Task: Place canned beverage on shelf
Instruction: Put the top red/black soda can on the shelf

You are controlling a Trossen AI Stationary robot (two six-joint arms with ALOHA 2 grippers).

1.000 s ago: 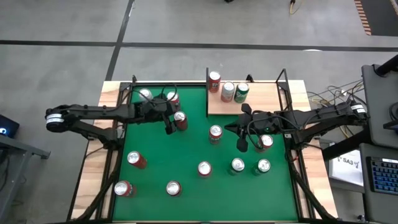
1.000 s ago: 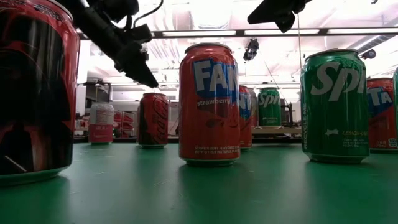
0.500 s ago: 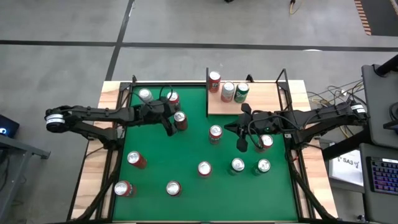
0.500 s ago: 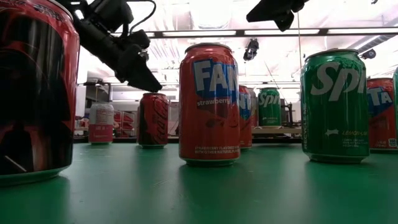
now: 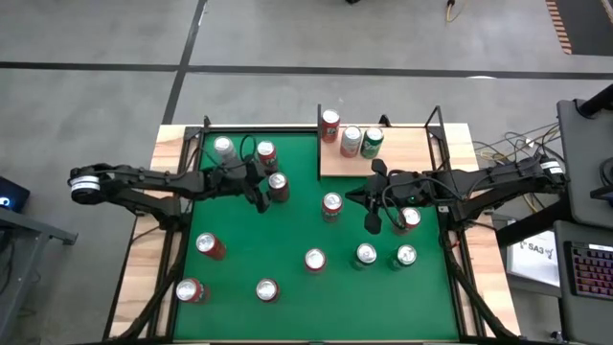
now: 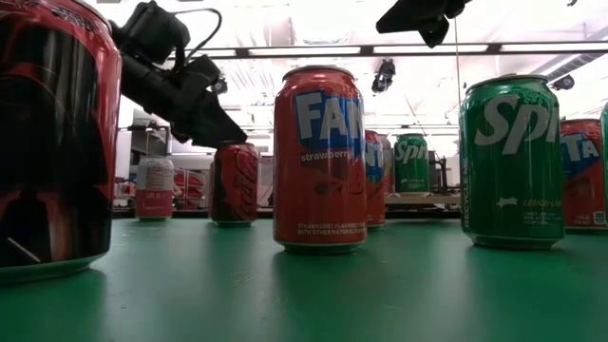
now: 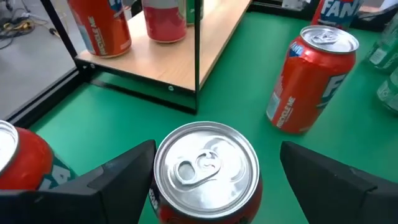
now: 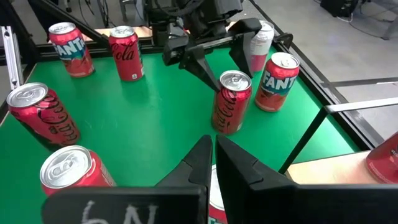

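A red Coca-Cola can [image 7: 205,171] stands upright on the green felt [image 5: 287,230], left of the shelf. My left gripper [image 7: 217,149] is open with one finger on each side of the can's top, touching nothing; the right wrist view shows the gripper [image 8: 214,46] just behind and above the can [image 8: 231,102]. The pale wooden shelf [image 5: 402,153] at the far right holds three upright cans [image 5: 351,141]. My right gripper [image 5: 372,222] hangs shut above the felt near the shelf, holding nothing.
Several more cans stand about the felt: a Fanta can [image 7: 311,78] right of the Coca-Cola can, in front of the shelf, others [image 5: 314,259] toward the near edge. Thin black rods [image 7: 198,56] edge the shelf and the table's sides.
My left gripper has sunk toward the red Coca-Cola can and tipped its fingers nearer to level, staying open. The can has not moved.
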